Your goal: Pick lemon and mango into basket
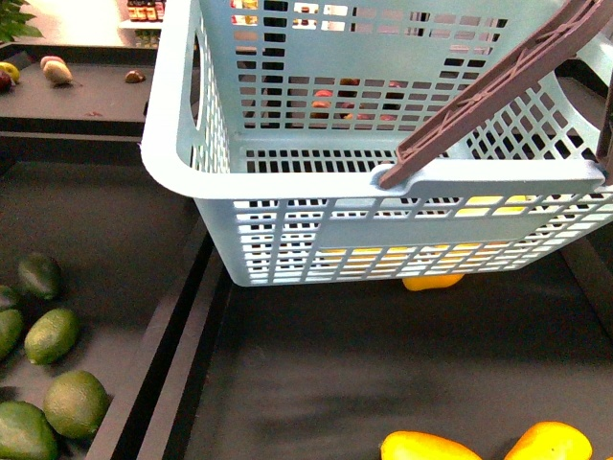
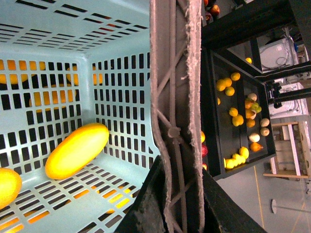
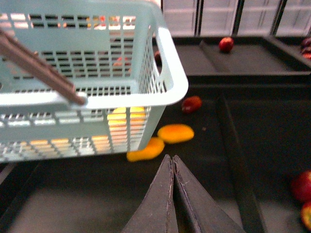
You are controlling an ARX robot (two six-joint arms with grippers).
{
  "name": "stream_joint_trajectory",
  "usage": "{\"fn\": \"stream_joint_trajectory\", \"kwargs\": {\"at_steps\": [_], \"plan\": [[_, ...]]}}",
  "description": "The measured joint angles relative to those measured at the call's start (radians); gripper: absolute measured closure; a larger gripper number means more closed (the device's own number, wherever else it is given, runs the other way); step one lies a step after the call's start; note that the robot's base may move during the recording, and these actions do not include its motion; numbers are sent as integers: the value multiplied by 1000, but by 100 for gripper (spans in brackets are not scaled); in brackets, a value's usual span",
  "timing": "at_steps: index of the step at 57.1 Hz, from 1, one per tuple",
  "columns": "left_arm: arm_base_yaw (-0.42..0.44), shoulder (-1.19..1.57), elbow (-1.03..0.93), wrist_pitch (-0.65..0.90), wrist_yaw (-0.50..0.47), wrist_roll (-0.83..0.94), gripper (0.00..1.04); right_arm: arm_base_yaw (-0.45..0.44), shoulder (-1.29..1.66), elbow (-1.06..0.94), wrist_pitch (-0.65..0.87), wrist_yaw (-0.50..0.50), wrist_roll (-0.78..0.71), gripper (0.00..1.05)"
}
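The pale turquoise basket (image 1: 287, 177) hangs above the dark trays. My left gripper (image 2: 180, 165) is shut on its grey-brown handle (image 1: 498, 91), which fills the gap between the two fingers. Inside, a bright yellow elongated fruit (image 2: 77, 150) lies on the slotted floor. A second, more orange-yellow fruit (image 2: 7, 187) is cut off by the frame edge. I cannot tell which of them is the lemon and which the mango. My right gripper (image 3: 171, 156) is shut on nothing, low beside the basket (image 3: 163, 92).
Several green avocados (image 1: 53, 335) lie in the left tray, behind a raised divider (image 1: 182, 326). Loose yellow-orange fruits (image 1: 429, 447) (image 3: 176, 133) lie in the tray under and in front of the basket. Red fruits (image 3: 192, 103) sit further off.
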Motion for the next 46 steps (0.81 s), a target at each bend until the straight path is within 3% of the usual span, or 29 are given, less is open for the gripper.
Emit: {"fn": "stream_joint_trajectory", "kwargs": {"at_steps": [12, 20, 37, 40, 46], "plan": [[0, 0, 0, 0, 0, 0, 97, 0, -56, 0, -29, -2, -2, 100], [0, 0, 0, 0, 0, -1, 97, 0, -58, 0, -30, -2, -2, 77], [0, 0, 0, 0, -1, 0, 97, 0, -58, 0, -30, -1, -2, 14], [0, 0, 0, 0, -1, 0, 97, 0, -58, 0, -30, 2, -2, 7], [-9, 0, 0, 0, 3, 0, 97, 0, -58, 0, -31, 2, -2, 9]]}}
